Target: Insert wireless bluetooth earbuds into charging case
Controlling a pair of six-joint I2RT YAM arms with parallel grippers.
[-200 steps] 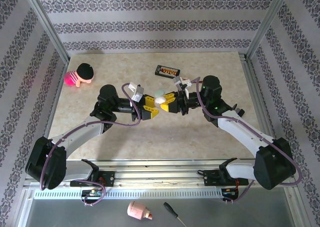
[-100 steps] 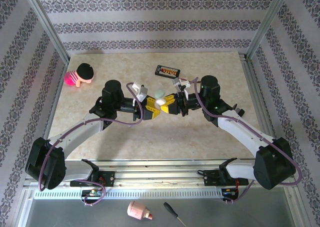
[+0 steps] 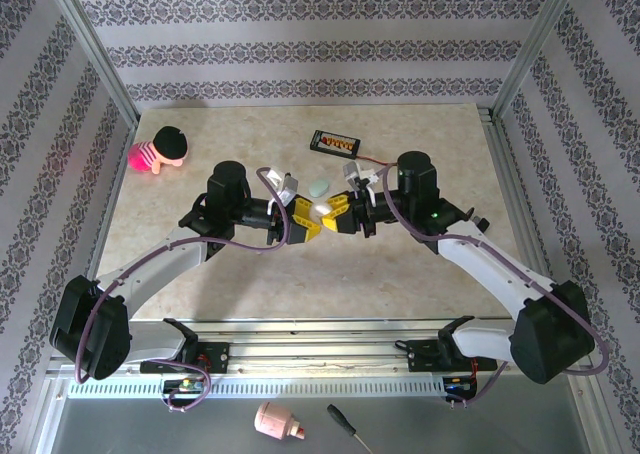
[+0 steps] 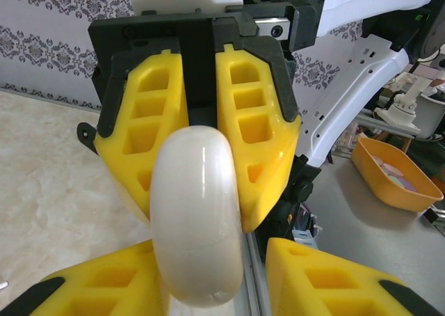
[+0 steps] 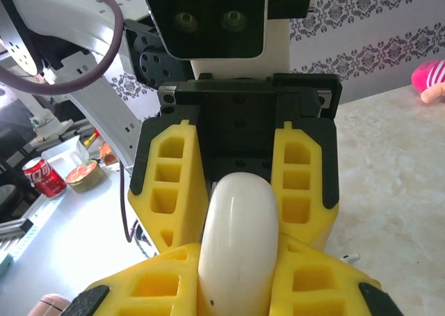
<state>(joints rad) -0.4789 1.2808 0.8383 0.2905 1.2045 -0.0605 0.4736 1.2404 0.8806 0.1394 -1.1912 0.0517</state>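
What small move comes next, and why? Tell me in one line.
Probably close the left gripper on the white case: the right gripper clamps its far end in mid-air, while the left fingers flank the near end with a gap on one side.

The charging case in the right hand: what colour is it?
The charging case is glossy white; the left wrist view shows it best.

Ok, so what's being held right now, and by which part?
The white charging case. The right pincer clamps one end of it. The left pincer brackets the opposite end, but whether it grips firmly cannot be told.
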